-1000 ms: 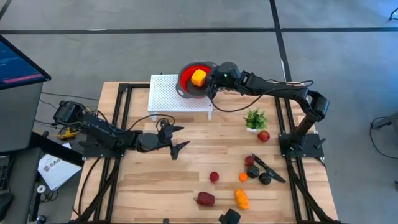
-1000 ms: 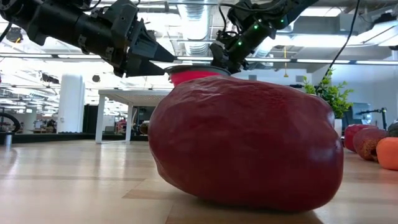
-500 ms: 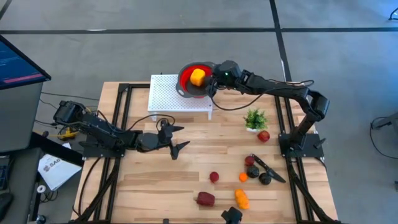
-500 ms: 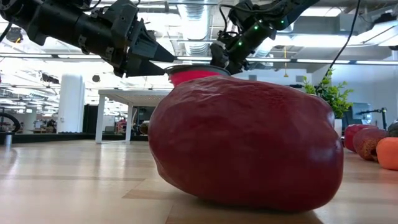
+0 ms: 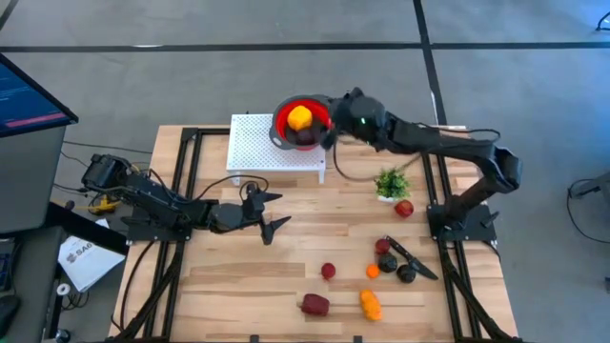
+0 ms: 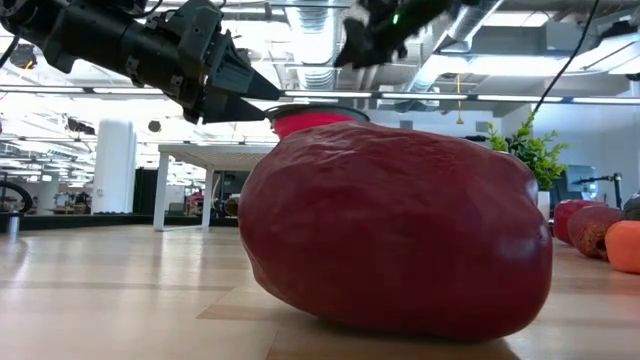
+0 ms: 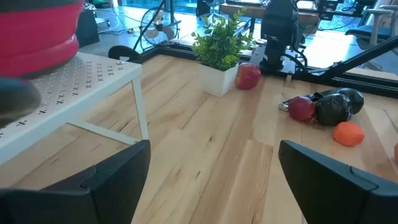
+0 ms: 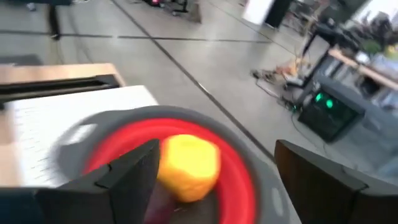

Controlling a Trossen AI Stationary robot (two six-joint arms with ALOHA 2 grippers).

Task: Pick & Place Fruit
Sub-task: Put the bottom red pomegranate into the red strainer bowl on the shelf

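**Two pieces in the bowl, the rest still on the table**

A wooden table [image 5: 286,238] stands on a grey concrete floor, with a white perforated stand [image 5: 257,148] at its far edge and a red bowl [image 5: 286,112] on top of that stand.

From the high view, the bowl holds a yellow-orange fruit [image 5: 299,117] with a dark piece [image 5: 307,137] beside it. The right hand [image 5: 334,122] hangs just right of the bowl, empty as far as I can see, fingers spread. The left hand [image 5: 270,212] waits over the table's left middle, fingers spread, holding nothing. Left to move, by my count: a red piece [image 5: 405,209] by the small plant [image 5: 391,181], a cluster of red, dark and orange pieces [image 5: 391,265] near the knife [image 5: 412,257], a small red one [image 5: 328,271], a maroon fruit [image 5: 315,305] and an orange fruit [image 5: 370,305] at the near edge. So the job looks barely a quarter done.

The low view is filled by the maroon fruit [image 6: 395,235] lying on the table, both arms high above it.

The left wrist view shows spread fingers [image 7: 106,180], the stand's leg, the plant and several fruit lying on the table beyond.

The right wrist view looks down past spread fingers [image 8: 134,174] onto the yellow-orange fruit [image 8: 188,160] resting in the bowl [image 8: 242,168].
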